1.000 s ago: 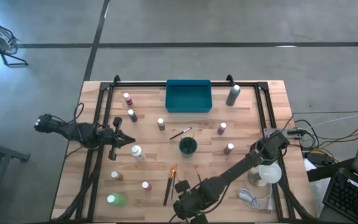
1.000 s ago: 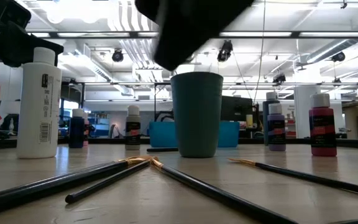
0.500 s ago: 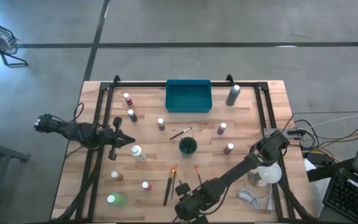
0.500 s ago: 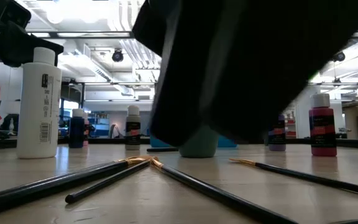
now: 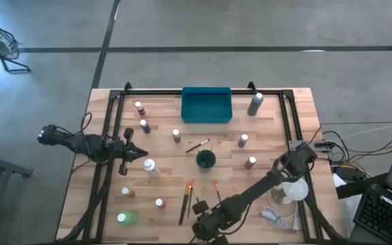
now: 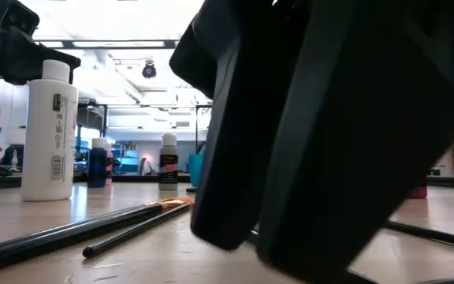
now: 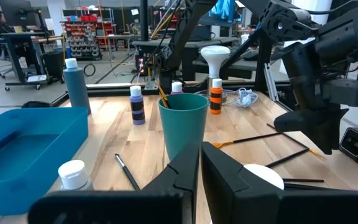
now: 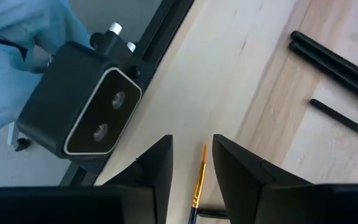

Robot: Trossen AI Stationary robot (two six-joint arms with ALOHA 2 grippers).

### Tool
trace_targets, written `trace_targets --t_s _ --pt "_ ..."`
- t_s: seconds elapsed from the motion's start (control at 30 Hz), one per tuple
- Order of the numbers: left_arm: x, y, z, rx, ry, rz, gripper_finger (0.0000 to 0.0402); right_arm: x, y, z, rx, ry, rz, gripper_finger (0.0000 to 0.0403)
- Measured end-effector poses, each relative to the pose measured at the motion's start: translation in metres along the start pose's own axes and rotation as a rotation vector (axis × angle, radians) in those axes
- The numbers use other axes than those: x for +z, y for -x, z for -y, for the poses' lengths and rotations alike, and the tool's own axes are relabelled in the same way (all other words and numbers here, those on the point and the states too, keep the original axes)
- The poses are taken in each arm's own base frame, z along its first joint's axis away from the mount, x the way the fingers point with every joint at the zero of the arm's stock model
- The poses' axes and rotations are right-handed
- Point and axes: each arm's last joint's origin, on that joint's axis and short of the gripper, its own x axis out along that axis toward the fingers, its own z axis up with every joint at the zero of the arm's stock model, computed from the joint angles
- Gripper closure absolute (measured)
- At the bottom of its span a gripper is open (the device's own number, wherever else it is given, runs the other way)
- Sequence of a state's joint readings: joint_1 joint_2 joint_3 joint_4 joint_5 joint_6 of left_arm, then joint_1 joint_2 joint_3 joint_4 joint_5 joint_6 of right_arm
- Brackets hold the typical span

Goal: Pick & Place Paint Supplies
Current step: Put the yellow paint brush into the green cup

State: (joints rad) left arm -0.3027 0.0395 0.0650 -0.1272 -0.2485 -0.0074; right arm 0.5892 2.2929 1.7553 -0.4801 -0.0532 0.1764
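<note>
Small white-capped bottles stand on their bases across the table, among them a white one (image 5: 150, 167), a green one (image 5: 126, 218) and a taller grey one (image 5: 254, 103). Several dark brushes (image 5: 185, 201) lie flat near the near edge. My right gripper (image 8: 191, 146) is open low over the near edge (image 5: 203, 224). Its fingers stand on either side of an orange-ferruled brush's (image 8: 199, 180) tip end without touching it. In the low view that gripper (image 6: 251, 244) fills the middle and right of the picture. My left gripper (image 7: 201, 168) is shut and hovers at the table's left (image 5: 140, 153), beside the white bottle.
A teal tray (image 5: 206, 105) sits at the far edge. The dark green cup (image 5: 205, 160) stands mid-table, with one more brush (image 5: 197, 145) beside it. A dark camera box (image 8: 82, 106) sits at the table's near edge, just ahead of my right gripper. A white lamp-like object (image 5: 292, 190) stands at the right.
My right gripper has come down toward the table at the near edge. In the low view it has grown from a dark shape at the top to a mass that hides the green cup and the bottles on the right.
</note>
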Motion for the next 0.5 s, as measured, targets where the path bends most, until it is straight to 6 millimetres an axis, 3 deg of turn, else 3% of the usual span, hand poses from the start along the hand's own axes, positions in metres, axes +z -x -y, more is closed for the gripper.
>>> trace_targets --t_s 0.27,0.5 --pt "0.0 0.0 0.0 0.0 0.0 0.001 0.0376 -0.002 -0.003 0.007 -0.006 -0.01 0.006 0.0306" --pt "0.0 0.0 0.0 0.0 0.0 0.0 0.0376 -0.008 -0.008 0.011 0.013 -0.029 0.002 0.0284"
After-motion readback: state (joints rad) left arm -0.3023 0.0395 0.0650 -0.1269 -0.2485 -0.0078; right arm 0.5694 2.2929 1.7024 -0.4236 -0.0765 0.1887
